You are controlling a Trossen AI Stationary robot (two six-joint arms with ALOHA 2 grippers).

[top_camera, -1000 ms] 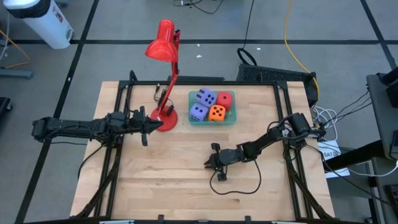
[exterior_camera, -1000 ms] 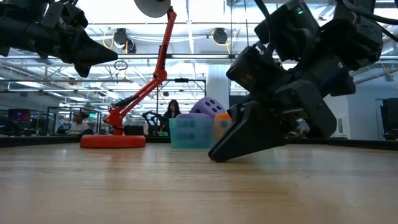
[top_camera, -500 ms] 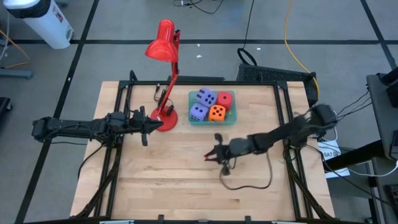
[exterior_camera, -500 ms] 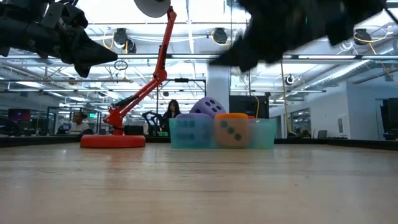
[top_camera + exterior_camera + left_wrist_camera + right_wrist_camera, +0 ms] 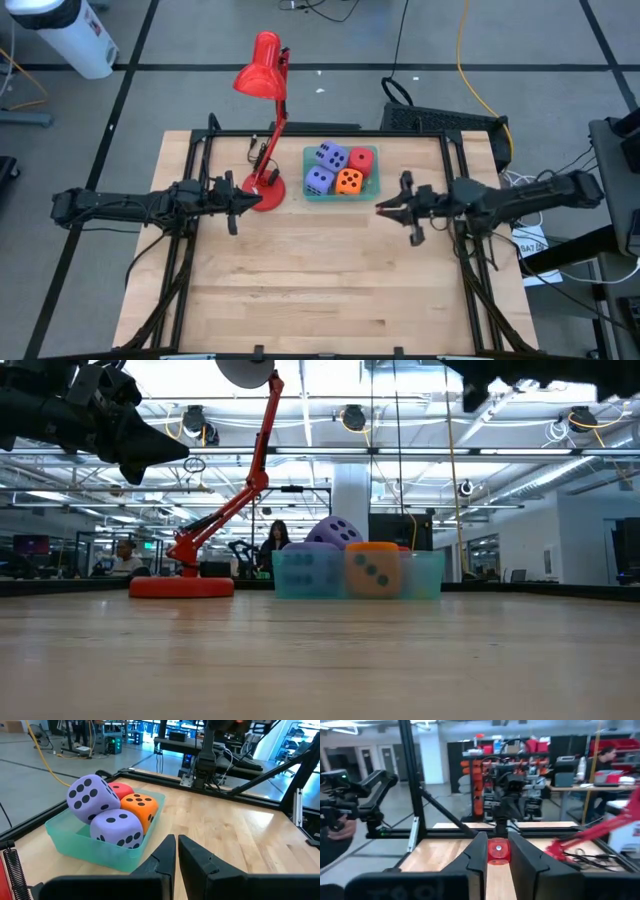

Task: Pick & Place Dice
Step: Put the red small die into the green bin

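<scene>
All four dice sit packed in a pale green tray [image 5: 372, 191] at the far middle of the bench [image 5: 300, 290], just beside the round base of a red desk lamp [image 5: 266, 190]. Seen from above, the upper purple-blue die [image 5: 332, 156] and the red die [image 5: 362, 160] take the far row, and the lower purple-blue die [image 5: 319, 180] and the orange die [image 5: 349, 181] the near row. Being cubes, they have no long axis. In the left wrist view one purple-blue die [image 5: 92, 797] rests tilted on the others, showing a six-pip face toward the camera; the second purple-blue die [image 5: 119, 829] lies in front of it, and the orange die [image 5: 140, 807] shows five pips on its upper face. In the low view the orange die [image 5: 372, 572] shows a diagonal line of three pips through the tray wall.

The left tool [image 5: 234, 205] hangs above the bench beside the lamp base, pointing toward the tray, its fingers [image 5: 200, 857] drawn together with only a slit between them and nothing in them. The right tool [image 5: 386, 208] hovers just right of the tray, pointing left toward it, its fingers [image 5: 475, 854] nearly closed on a small red cube.

No writing or brand can be read on the dice or tray.
</scene>
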